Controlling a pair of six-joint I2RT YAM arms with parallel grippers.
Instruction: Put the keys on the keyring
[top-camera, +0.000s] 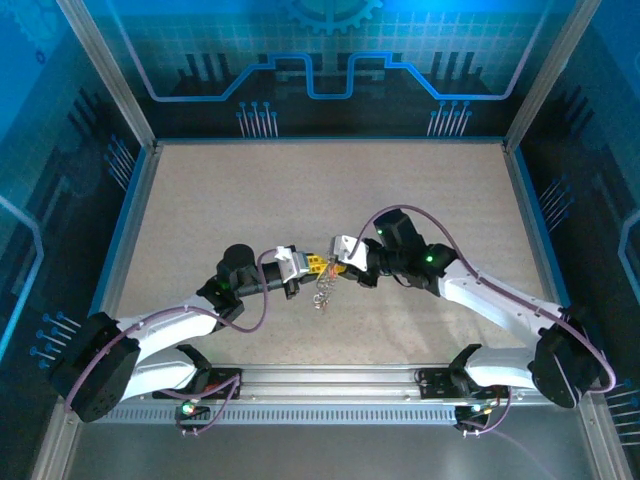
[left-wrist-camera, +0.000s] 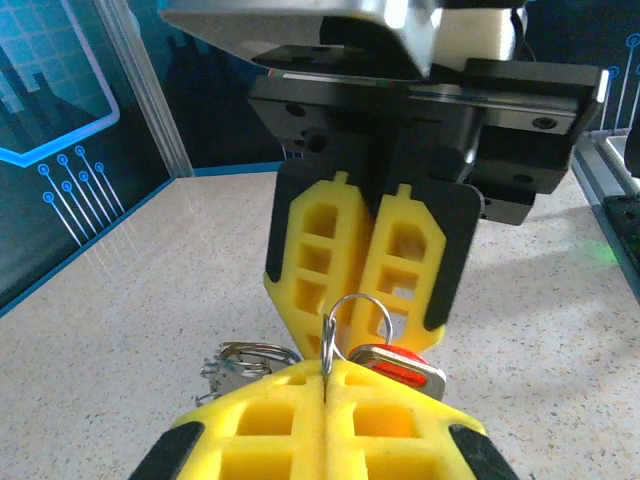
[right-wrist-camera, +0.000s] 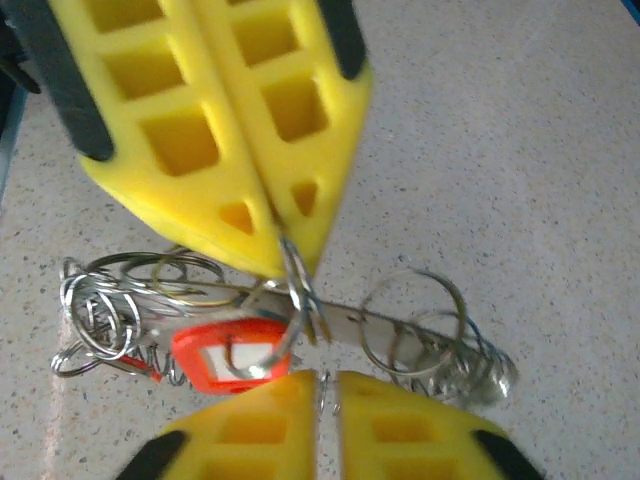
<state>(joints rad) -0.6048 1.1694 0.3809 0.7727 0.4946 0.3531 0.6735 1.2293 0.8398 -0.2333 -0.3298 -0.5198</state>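
Setting: speckled table inside blue walls.
Left gripper: table centre; fingers pressed together, pinching a silvery loop of the keyring.
Right gripper: tip to tip with it; fingers nearly together; grip cannot be told.
Key: red head, at that loop, between both tips.

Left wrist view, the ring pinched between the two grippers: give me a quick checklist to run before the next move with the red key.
1. The left gripper is shut on the silvery ring: ok.
2. The right gripper holds that ring as well: cannot tell; its fingers nearly meet at it.
3. The red-headed key sits at the ring, not dropped: ok.
4. The key is fully threaded onto the ring: cannot tell.
5. The spare rings hang free of the fingers: cannot tell; some lie close against the left gripper's fingers.
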